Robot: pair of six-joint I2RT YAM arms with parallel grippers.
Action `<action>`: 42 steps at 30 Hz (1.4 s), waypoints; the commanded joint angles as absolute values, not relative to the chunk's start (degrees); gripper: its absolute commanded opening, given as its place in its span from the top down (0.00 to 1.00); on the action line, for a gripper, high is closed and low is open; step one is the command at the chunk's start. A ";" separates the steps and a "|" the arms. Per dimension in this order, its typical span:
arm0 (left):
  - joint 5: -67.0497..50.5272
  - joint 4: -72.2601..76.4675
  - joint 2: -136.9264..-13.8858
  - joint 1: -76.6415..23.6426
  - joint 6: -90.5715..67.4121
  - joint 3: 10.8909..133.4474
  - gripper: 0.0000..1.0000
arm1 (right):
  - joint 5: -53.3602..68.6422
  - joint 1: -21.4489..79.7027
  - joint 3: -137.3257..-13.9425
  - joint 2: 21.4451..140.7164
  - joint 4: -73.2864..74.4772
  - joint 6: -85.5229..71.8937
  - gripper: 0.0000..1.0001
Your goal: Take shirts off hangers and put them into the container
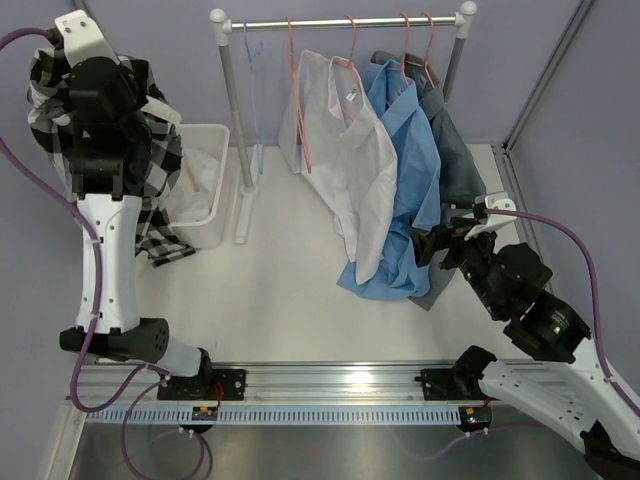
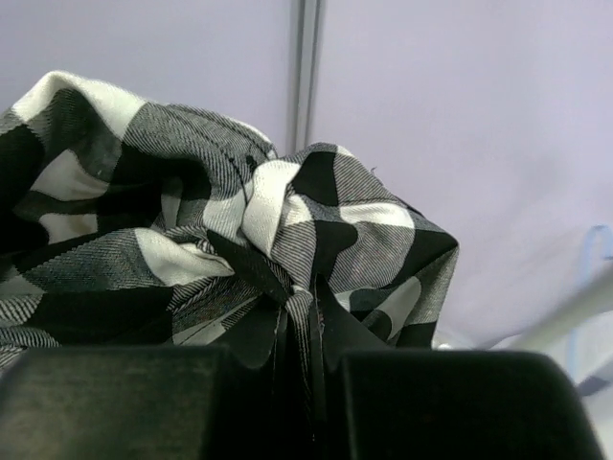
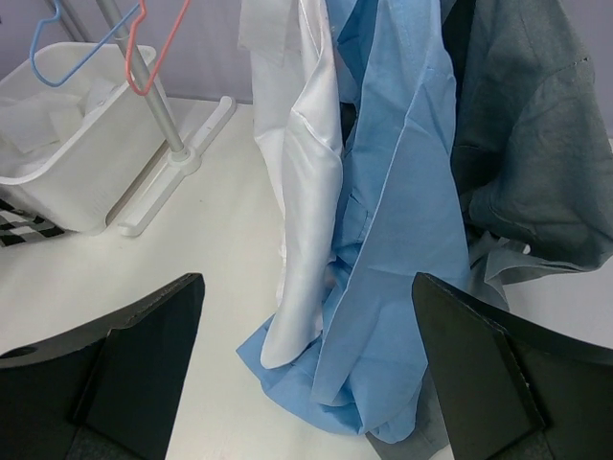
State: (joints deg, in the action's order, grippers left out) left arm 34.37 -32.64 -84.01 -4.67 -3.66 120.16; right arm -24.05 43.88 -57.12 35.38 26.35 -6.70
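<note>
Three shirts on the rail, and one up in the air! The left fingers [image 2: 311, 393] are clamped tight on a bunch of the black-and-white check shirt [image 1: 150, 150], with the cloth squeezed right between them. It is held high over the far left corner of the white worktop [image 1: 280, 290]. The shirt drapes down around the arm, and its tail hangs just beside the near left side of the white rectangular plastic tub [image 1: 222, 135]. The tub sits at the far left with pale cloth already lying inside.

Over on the right, the right fingers [image 3: 306, 355] are spread wide and grip nothing. They sit well above the worktop, facing the hems of the light blue shirt [image 1: 405, 170] and the dark grey shirt [image 1: 455, 150]. I cannot tell whether they touch the cloth. Both hems pool on the worktop, with the plain white shirt [image 1: 345, 150] hanging just to their left.

All three hang from pink wire hangers on the white-posted metal rail [image 1: 340, 22] along the far edge. A bare light blue wire hanger [image 1: 258, 140] and a bare pink wire hanger [image 1: 291, 60] dangle near its left end.

Lilac walls surround the scene, and an aluminium track [image 1: 330, 375] runs along the near edge.
</note>
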 commanded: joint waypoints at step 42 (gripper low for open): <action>15.63 -34.36 -77.92 6.33 -20.13 88.46 0.01 | -15.82 44.12 -56.60 38.76 24.61 -7.12 0.01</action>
